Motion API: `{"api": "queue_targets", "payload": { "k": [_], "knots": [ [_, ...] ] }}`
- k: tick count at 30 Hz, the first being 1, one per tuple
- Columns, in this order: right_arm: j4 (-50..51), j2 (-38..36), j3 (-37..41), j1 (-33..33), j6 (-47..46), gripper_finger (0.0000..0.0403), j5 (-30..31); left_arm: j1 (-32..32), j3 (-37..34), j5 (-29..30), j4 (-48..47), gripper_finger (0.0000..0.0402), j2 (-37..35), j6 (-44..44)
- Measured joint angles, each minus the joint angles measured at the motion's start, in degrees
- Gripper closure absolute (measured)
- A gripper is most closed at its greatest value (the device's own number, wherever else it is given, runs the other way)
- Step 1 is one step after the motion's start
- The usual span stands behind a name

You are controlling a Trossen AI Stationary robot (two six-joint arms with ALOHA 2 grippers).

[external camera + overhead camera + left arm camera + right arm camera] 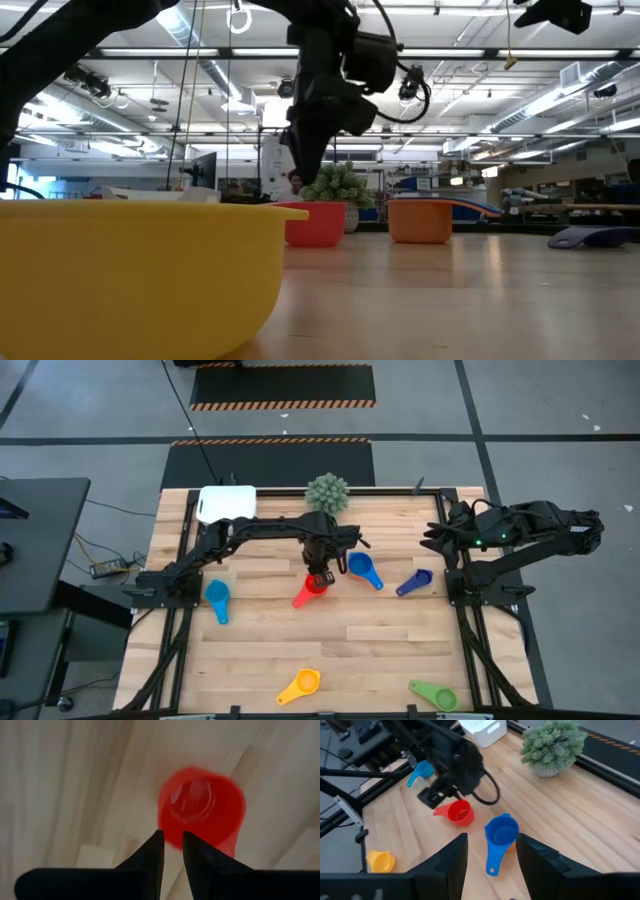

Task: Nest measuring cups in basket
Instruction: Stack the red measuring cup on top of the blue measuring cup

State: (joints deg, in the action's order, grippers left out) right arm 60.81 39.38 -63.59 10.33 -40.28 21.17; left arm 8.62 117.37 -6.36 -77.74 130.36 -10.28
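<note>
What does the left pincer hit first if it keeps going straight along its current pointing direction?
Probably the red measuring cup: the left pincer points down at its near rim, fingers nearly together. The gap between them is hard to judge.
</note>
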Motion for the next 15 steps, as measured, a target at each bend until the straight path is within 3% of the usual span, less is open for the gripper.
{"api": "queue_targets", "payload": {
  "k": [15],
  "knots": [
    [-3.2, 0.0, 0.0, 0.0, 0.0, 0.0229, -0.4, 0.0, -9.1, 0.3, 9.1, 0.0328, -0.1, 0.5]
  ]
}}
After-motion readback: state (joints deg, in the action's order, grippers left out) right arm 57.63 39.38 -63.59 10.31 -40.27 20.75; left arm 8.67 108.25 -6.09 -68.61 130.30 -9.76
